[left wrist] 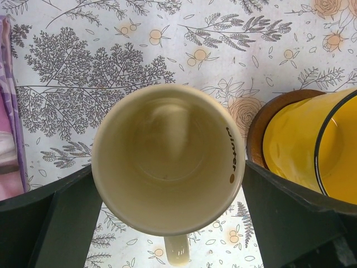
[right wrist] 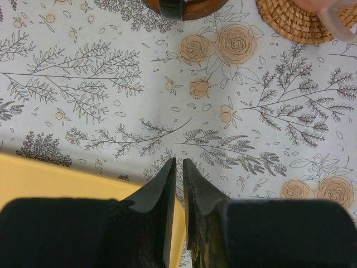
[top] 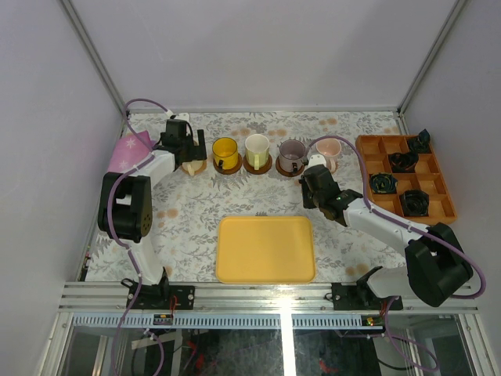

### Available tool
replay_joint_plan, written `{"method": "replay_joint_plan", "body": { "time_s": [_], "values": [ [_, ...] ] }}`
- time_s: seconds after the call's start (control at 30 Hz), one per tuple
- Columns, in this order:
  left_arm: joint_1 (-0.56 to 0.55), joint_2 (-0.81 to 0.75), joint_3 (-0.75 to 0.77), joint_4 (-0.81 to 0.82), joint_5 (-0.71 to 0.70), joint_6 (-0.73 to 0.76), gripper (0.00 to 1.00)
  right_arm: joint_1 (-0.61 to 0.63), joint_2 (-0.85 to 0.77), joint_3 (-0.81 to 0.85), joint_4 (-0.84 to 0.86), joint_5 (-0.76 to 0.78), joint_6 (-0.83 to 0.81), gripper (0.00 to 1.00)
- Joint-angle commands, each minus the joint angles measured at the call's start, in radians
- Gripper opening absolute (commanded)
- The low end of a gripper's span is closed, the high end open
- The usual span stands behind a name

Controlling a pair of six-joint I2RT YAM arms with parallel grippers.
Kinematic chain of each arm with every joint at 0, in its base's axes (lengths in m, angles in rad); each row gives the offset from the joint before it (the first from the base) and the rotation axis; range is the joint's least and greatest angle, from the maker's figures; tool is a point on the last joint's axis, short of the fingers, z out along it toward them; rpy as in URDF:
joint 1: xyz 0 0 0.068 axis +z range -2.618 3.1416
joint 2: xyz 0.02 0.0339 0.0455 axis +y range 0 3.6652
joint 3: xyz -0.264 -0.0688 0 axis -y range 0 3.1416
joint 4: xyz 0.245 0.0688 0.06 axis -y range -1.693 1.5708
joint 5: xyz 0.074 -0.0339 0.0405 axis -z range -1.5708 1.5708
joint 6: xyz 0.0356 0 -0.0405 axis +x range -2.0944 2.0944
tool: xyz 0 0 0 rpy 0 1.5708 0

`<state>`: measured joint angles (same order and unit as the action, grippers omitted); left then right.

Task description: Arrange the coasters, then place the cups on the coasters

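Note:
Several cups stand in a row at the back: yellow [top: 225, 153], cream [top: 257, 150], grey-purple [top: 292, 155] and pink [top: 327, 152], each on a coaster. My left gripper [top: 190, 159] is at the row's left end. It is open, with its fingers [left wrist: 56, 218] on either side of another cream cup [left wrist: 167, 159]; under this cup is a light tan coaster. Beside it are the yellow cup [left wrist: 312, 151] and its dark coaster [left wrist: 261, 125]. My right gripper [top: 309, 182] [right wrist: 179, 161] hangs empty in front of the grey-purple cup, its jaws almost together. A dark coaster [right wrist: 178, 6] and a woven tan coaster [right wrist: 298, 22] lie beyond it.
A large yellow tray [top: 266, 251] [right wrist: 44, 178] lies near the front middle. An orange divided tray [top: 368, 141] with small black objects sits at the right. A pink-purple cloth [top: 127, 149] [left wrist: 8, 111] lies at the left edge. Frame posts rise at the back corners.

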<state>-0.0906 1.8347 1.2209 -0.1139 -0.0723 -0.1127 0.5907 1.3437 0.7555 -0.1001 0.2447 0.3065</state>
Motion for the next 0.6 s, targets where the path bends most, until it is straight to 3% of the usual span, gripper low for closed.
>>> {"method": "replay_joint_plan", "body": {
  "time_s": [0.0,0.57],
  "values": [
    [0.004,0.01,0.023,0.014,0.028,0.031,1.0,-0.002,-0.004,0.028,0.008,0.018,0.008,0.17],
    [0.004,0.027,0.026,0.001,0.055,0.015,1.0,-0.003,0.006,0.036,0.0,0.023,0.005,0.17]
  ]
}}
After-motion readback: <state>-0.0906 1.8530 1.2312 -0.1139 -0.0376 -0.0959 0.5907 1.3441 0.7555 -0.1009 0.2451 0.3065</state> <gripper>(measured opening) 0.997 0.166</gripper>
